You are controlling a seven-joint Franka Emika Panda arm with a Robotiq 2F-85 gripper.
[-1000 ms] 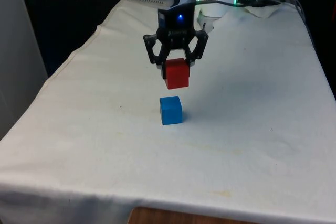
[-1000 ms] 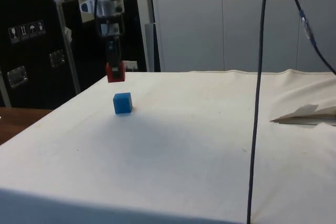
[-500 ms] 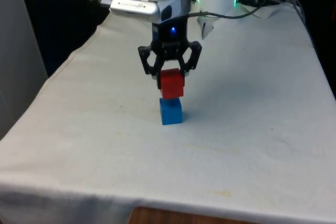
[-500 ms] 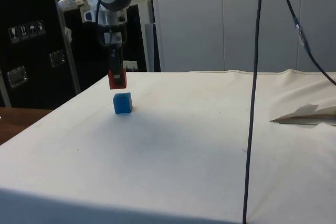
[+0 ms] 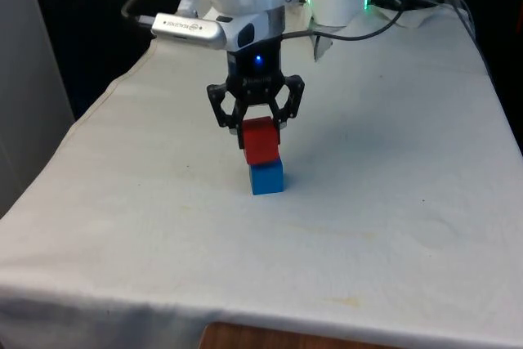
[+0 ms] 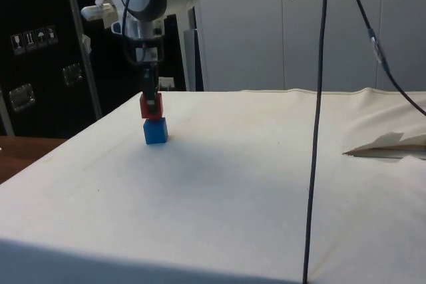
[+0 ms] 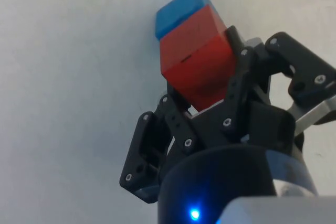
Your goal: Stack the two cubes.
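Red cube [image 5: 261, 141] is held just above a blue cube [image 5: 266, 177] near the middle of a table covered in white cloth [image 5: 392, 202]. A black two-finger gripper [image 5: 255, 126] reaches straight down from a white robot arm and clamps the red cube between its fingers (the grip is on the cube's upper part). In the side view the red cube [image 6: 150, 106] is held just over the blue cube [image 6: 156, 131], edges roughly aligned. In the wrist view the red cube [image 7: 197, 59] is pinched between the fingers, with a strip of the blue cube [image 7: 178, 9] visible beyond it.
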